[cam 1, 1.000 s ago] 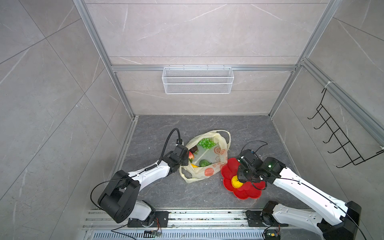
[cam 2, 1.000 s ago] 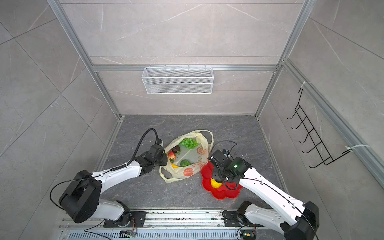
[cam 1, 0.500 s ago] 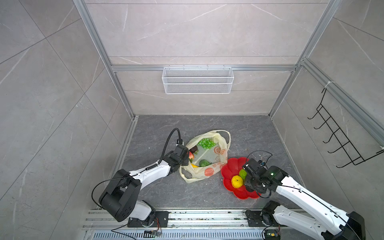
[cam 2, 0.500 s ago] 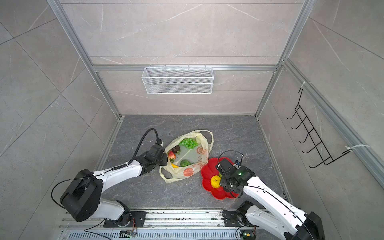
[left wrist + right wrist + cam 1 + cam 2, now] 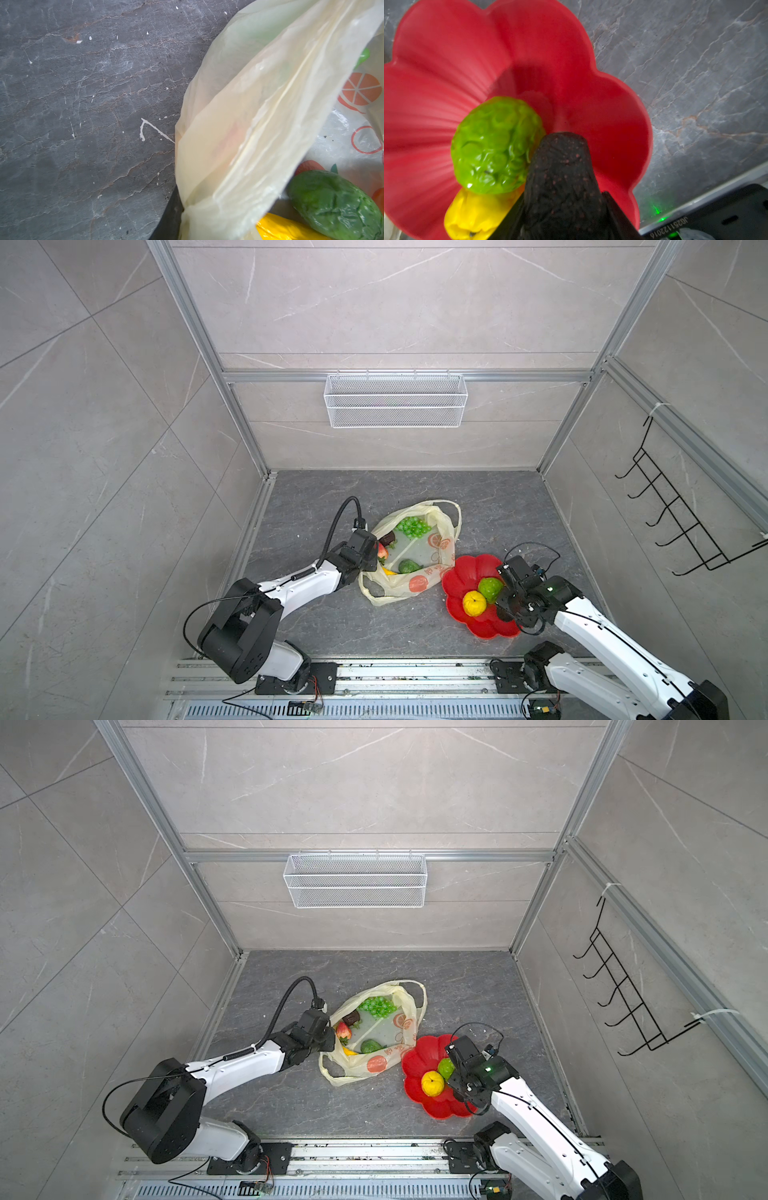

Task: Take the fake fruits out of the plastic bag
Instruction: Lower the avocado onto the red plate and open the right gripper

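The plastic bag lies open on the grey floor. Inside it are green grapes, a red strawberry, a dark avocado, a green fruit and a yellow banana. My left gripper is shut on the bag's left rim. My right gripper is shut on another dark avocado over the right side of the red plate. A bumpy green fruit and a yellow lemon-like ball lie in the plate.
A white wire basket hangs on the back wall. A black hook rack hangs on the right wall. A metal rail with both arm bases runs along the front edge. Walls close in the floor on three sides.
My right gripper has swung from the plate's bag side to its right side with the dark avocado. The bumpy green fruit now shows in the plate. The left arm has stayed put.
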`<state>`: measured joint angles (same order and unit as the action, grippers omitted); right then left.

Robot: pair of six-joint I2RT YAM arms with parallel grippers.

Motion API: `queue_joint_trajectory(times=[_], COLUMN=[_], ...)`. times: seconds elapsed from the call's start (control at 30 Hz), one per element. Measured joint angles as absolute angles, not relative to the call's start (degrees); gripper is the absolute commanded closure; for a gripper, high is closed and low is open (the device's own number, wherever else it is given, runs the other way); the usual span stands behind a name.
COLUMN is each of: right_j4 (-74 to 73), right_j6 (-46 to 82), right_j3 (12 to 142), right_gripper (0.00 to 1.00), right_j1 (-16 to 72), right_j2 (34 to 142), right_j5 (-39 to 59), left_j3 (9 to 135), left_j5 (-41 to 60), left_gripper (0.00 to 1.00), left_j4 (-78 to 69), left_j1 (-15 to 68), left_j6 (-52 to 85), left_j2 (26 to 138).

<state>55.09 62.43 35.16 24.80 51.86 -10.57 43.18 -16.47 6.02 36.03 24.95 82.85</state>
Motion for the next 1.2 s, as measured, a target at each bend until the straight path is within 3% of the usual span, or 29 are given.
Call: queue_joint_trajectory(times=[0.53, 0.93, 1.2], right_j4=[48.42, 47.68, 47.81], right_j6=[61.23, 59.75, 59.75], right_j3=[32.08, 31.92, 31.92], right_gripper=[0.47, 0.37, 0.36], right_j1=[18.37, 18.28, 18.24], right_j2=[55.31, 56.64, 56.62], right_j5=[-7.38, -7.44, -7.68], left_j3=[43.18, 43.18, 43.18], left_j5=[-16.49, -16.51, -16.51], left_gripper=[0.82, 0.82, 0.82], left_j4=[6.02, 6.02, 6.02], left_j1=[36.03, 36.03, 36.03], left_j6=[24.86, 24.84, 24.84], left_j2=[82.83, 82.83, 82.81])
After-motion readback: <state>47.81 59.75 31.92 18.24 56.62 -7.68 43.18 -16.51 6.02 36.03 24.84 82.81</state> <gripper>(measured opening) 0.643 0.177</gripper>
